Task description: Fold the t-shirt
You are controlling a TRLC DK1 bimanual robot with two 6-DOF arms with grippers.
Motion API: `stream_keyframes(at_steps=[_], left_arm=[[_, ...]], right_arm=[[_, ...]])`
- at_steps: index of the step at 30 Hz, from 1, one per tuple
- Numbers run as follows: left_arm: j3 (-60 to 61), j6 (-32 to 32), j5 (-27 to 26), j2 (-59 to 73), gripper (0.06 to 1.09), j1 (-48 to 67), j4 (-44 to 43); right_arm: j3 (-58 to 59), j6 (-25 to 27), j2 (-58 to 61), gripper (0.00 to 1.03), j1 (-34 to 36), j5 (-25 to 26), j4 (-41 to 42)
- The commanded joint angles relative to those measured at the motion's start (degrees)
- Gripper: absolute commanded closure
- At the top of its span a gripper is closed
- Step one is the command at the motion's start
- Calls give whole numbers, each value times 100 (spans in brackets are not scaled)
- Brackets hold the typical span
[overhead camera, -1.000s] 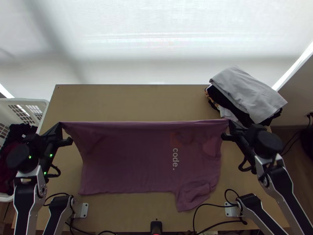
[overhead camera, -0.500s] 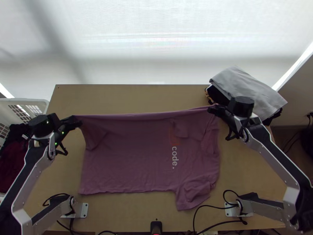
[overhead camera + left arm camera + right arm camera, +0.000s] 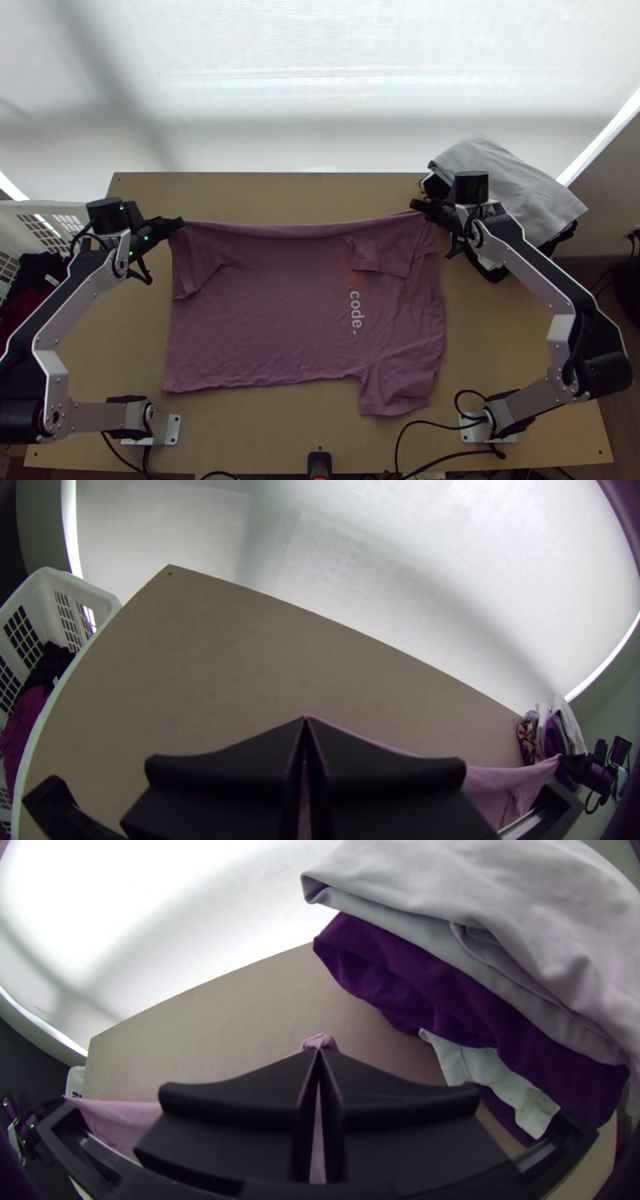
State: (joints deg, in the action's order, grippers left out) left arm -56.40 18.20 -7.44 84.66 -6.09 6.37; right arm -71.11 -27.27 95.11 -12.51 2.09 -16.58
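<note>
Two far-side points of the mauve t-shirt (image 3: 272, 320) are clenched in the left gripper (image 3: 178, 225) and right gripper (image 3: 416, 206), its body spread across the surface (image 3: 280, 196). Spreading looks nearly done, every fold left to make. Room stretches toward the far edge (image 3: 272, 174) (the clothes pile (image 3: 512, 192) crowds the right gripper).

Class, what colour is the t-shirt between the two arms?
The t-shirt is dusty mauve, with some white and orange print; the top view shows it best.
</note>
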Motion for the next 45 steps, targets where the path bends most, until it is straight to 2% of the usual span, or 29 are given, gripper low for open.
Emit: stream_keyframes(at_steps=[1,7,12,17,22,30,45], left_arm=[[-354,167,41,384,105,11,119],[-1198,299,6,1263,105,-86,892],[-1602,299,-12,1588,105,-103,1173],[-2068,378,-12,1887,105,-103,1789],[-2173,343,-56,1922,105,-121,2061],[-2077,52,-346,1624,105,-147,2861],[-1127,-317,-724,622,105,-367,3151]], right_arm=[[-298,-165,262,100,65,11,-21],[-650,-332,579,100,126,20,-267],[-984,-499,825,100,153,20,-645],[-1309,-464,1071,100,214,20,-873],[-1616,-200,1256,100,249,20,-1084],[-1282,248,966,100,232,20,-1243],[-17,608,-142,100,144,29,-1243]])
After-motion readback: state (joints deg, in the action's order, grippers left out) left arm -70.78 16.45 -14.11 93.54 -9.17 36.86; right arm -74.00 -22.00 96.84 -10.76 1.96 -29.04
